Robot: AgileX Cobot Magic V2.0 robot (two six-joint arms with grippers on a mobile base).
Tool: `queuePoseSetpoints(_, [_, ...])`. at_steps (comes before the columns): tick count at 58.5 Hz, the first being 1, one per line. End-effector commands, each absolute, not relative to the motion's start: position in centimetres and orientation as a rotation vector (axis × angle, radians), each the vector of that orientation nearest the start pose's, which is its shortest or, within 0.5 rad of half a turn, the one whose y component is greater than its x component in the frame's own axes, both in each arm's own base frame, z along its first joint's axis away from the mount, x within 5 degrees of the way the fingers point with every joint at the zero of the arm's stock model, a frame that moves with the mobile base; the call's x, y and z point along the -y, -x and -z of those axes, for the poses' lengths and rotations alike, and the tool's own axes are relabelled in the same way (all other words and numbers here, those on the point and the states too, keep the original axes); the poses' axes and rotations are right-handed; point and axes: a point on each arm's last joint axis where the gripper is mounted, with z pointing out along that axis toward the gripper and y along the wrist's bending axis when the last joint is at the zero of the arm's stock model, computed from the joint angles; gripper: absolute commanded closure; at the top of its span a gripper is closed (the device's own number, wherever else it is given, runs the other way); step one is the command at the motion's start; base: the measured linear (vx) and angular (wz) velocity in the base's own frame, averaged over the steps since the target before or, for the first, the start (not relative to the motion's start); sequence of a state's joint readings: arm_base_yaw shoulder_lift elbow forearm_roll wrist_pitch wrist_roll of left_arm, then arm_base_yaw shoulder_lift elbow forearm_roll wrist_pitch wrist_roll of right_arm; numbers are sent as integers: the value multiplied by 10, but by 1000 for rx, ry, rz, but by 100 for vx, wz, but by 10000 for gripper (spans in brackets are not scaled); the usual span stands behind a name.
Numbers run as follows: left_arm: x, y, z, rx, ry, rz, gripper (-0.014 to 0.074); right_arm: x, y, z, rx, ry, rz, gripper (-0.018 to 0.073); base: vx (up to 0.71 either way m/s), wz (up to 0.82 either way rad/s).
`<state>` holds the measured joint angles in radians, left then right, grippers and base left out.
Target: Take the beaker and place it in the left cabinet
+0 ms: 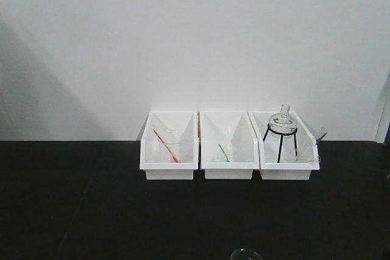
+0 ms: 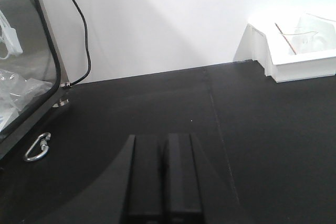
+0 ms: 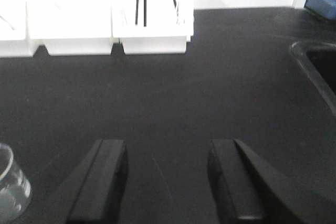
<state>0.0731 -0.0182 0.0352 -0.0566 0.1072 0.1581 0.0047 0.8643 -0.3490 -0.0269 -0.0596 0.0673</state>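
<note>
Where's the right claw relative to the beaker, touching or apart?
Apart. Right wrist view shows bare black counter between the beaker and the open right claw.

1. Black bench top (image 1: 73, 211): matte, ending at a white wall; a seam crosses it in the left wrist view.
2. Left bin (image 1: 169, 166), middle bin (image 1: 228, 166) and right bin (image 1: 289, 167): white, open-topped, standing in a row just beside one another at the wall.
3. Beaker (image 3: 9, 190): clear glass, upright near the front edge, well apart from the bins.
4. Carabiner (image 2: 37, 147): silver, lying flat at the far left.
5. Black cable (image 2: 79, 24): meets the surface at the wall, near the carabiner.
6. Sink (image 3: 312, 64): recessed at the right.
</note>
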Motion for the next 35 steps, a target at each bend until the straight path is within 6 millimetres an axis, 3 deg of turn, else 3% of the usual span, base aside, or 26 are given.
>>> queuePoseSetpoints(1, [-3,-54,-207,-1491,-22,-129,603,-1,-182,-263,-1798,-31,-34,80,0,0])
queuePoseSetpoints(10, [-3,-54,-207,-1491,-22,-129,603,-1,-189,-246,-1866,-4,-23,73,0,0])
queuePoseSetpoints(20, [-3,-54,-207,-1491,-22,-129,603,-4,-181,-215,-1860,0,-69,73,0,0])
queuePoseSetpoints(26, [-3,-54,-207,-1491,-22,-129,603,-13,-171,-195,-1849,150,-100,73,0,0])
queuePoseSetpoints(35, [-3,-54,-207,-1491,-22,-129,603,-31,-163,-188,-1747,380,-206,51,0,0])
